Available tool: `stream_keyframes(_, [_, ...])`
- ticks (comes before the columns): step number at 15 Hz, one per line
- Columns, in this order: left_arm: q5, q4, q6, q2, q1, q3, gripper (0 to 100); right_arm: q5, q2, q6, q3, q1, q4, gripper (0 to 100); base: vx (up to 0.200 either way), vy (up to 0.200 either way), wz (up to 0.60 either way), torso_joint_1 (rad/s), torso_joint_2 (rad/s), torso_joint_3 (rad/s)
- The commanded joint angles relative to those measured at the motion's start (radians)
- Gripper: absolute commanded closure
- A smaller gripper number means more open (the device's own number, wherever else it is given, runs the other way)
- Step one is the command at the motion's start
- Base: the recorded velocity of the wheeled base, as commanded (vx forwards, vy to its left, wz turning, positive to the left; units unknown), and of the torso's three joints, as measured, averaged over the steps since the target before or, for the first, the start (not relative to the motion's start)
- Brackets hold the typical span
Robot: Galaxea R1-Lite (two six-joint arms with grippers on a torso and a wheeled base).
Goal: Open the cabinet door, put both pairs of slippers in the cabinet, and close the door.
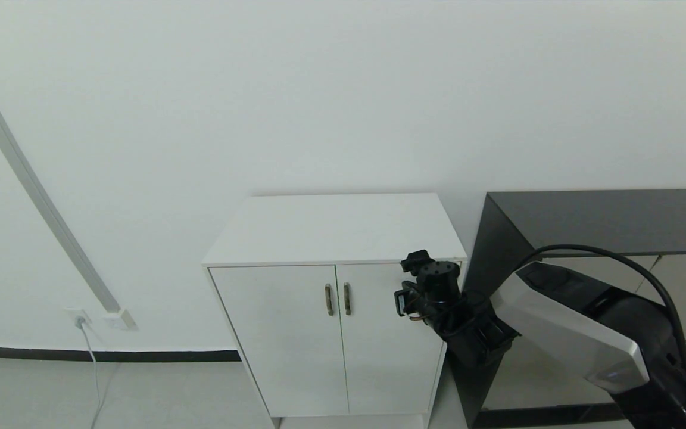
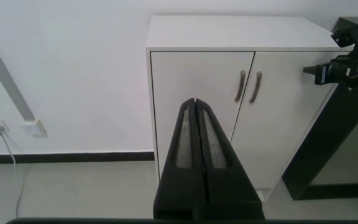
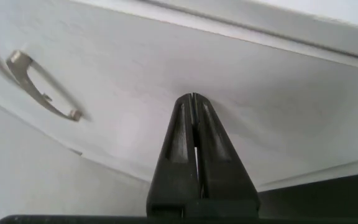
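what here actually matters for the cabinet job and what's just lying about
For the job: white cabinet, its door handles, right gripper close to the right door, left gripper.

Just there: black cabinet, wall socket, cable duct.

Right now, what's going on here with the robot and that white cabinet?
The robot faces a white cabinet whose two doors are both shut. Its right hand, closed and holding nothing, is up close to the right door, off to the side of that door's handle and not touching it. Its left hand, also closed and empty, is farther back, pointed at the cabinet front. The door is not yet open.
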Motion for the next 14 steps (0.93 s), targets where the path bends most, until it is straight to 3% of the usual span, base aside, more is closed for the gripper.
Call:
stream_keyframes(1, [0.000,0.000,0.000,0.001,0.000,0.000,100,0.000,0.004,0.000,-0.002,-0.001,-0.001,100,0.000,0.000,0.00,0.000,0.00,0.000])
stream_keyframes(8, [0.000,0.000,-0.002,0.001,0.000,0.000,100,0.000,-0.050,0.001,0.090,0.010,-0.047,100,0.000,0.000,0.00,0.000,0.00,0.000])
stream_keyframes(14, [0.000,0.000,-0.002,0.001,0.000,0.000,100,-0.014,-0.290,0.001,0.472,0.044,-0.213,100,0.000,0.000,0.00,0.000,0.00,0.000])
